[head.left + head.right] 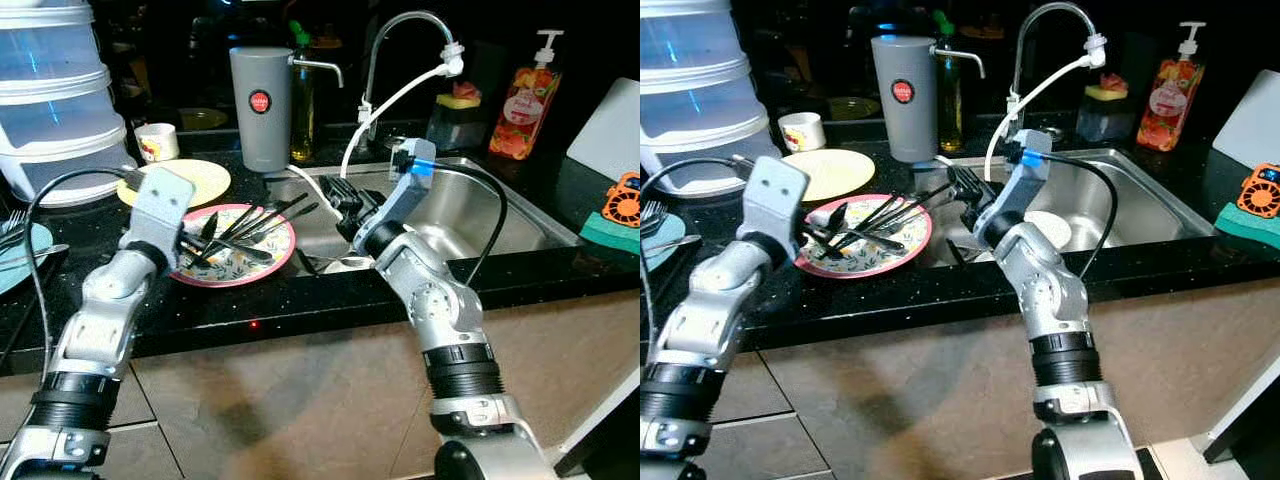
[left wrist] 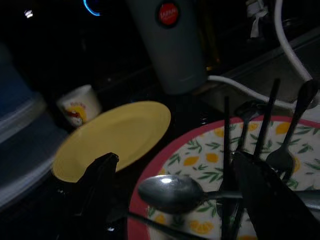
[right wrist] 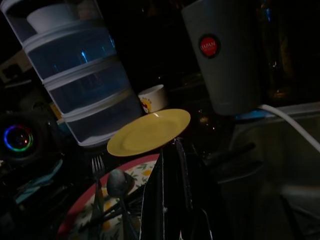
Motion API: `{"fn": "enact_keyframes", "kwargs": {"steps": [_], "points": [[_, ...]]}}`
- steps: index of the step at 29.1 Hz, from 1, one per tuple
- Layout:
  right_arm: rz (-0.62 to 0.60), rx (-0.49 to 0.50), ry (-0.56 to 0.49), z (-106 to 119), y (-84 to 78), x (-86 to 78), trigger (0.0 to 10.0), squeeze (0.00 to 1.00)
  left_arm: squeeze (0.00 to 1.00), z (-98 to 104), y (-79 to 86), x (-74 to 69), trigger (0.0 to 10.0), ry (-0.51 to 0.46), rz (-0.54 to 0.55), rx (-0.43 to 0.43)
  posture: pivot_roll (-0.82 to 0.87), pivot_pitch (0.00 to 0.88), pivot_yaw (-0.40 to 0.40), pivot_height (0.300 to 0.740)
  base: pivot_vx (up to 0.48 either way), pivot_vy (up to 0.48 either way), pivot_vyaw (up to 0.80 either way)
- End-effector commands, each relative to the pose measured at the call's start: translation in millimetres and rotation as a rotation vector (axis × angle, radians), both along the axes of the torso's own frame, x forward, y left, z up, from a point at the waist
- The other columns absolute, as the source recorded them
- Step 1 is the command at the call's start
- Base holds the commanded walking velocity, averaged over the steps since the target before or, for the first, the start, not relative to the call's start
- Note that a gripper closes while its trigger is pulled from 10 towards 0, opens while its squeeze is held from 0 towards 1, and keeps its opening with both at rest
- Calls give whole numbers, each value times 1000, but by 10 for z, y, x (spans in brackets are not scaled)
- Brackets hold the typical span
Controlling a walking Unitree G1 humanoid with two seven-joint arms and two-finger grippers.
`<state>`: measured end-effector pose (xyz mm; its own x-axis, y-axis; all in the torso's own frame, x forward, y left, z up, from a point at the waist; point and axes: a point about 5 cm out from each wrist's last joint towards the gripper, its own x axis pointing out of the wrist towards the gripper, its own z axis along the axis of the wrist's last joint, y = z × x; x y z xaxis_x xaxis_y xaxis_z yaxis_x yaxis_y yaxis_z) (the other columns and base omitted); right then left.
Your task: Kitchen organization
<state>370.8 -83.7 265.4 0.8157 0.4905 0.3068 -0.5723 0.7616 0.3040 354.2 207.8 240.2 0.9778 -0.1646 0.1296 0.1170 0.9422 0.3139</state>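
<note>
A red-rimmed lemon-patterned plate [image 1: 235,275] on the black counter carries several black and steel utensils. My left gripper [image 1: 198,245] hovers open over its near-left side; in the left wrist view a steel spoon [image 2: 170,192] lies between the two fingers [image 2: 100,172]. My right gripper [image 1: 965,192] is at the sink's left edge, just right of the plate, shut and empty. In the right wrist view its fingers [image 3: 172,165] are pressed together beside the plate.
Behind the patterned plate are a yellow plate [image 1: 205,178], a small cup [image 1: 157,142] and a grey tumbler [image 1: 260,108]. Stacked clear containers [image 1: 50,100] stand far left, beside a teal plate [image 1: 15,255]. The steel sink [image 1: 500,215] with its faucet [image 1: 400,30] lies to the right.
</note>
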Motion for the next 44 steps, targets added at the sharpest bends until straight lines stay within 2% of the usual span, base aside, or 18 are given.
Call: {"fn": "enact_keyframes", "kwargs": {"steps": [1,4,8,10,12,13,14,15,16,28,31,38,41,44], "points": [[2,-27,-17,15,2,2,10000,0,1000,-52,-40,-9,10000,44,-22,-76,61,19,-10,740,0,0,0],[3,-56,-26,8,-9,2,10000,0,1000,-67,-32,-7,10000,70,12,-126,58,22,-7,740,0,0,0],[5,-65,-29,4,-7,1,10000,0,1000,-89,-1,1,10000,94,55,-146,58,25,-7,740,0,0,0],[14,-63,-26,-3,-2,4,10000,0,1000,-173,107,26,10000,179,193,-155,63,29,-12,740,0,0,0],[21,-53,-21,-6,-3,9,10000,0,1000,-221,180,35,10000,231,285,-156,65,29,-15,740,0,0,0],[21,-48,-19,-5,-5,11,10000,0,400,-227,194,38,10000,240,300,-154,66,31,-17,740,0,0,0],[21,-48,-19,-5,-5,11,10000,0,400,-227,194,38,10000,240,300,-154,66,31,-17,740,0,0,0],[22,-40,-17,-4,-9,14,10000,0,176,-223,212,40,10000,244,320,-144,66,31,-17,740,0,0,0],[26,-24,-10,-4,-19,18,10000,0,0,-218,244,55,10000,250,351,-123,66,31,-17,740,0,0,0],[41,-8,-5,-11,-43,23,10000,0,0,-182,300,177,10000,286,390,-100,67,32,-19,740,0,0,0],[43,-2,-6,-4,-57,29,10000,0,0,-178,295,235,10000,349,405,-57,67,32,-19,740,0,0,0],[61,-11,-8,5,-47,32,10000,0,0,-183,301,280,10000,401,414,-31,70,33,-17,740,0,0,0],[189,-135,-14,-70,31,-38,10000,0,0,-208,314,304,10000,433,401,-36,70,36,-17,740,0,0,0],[265,-218,-39,-119,73,-110,10000,0,0,-241,326,308,10000,458,390,-30,69,37,-15,740,0,0,0]]}}
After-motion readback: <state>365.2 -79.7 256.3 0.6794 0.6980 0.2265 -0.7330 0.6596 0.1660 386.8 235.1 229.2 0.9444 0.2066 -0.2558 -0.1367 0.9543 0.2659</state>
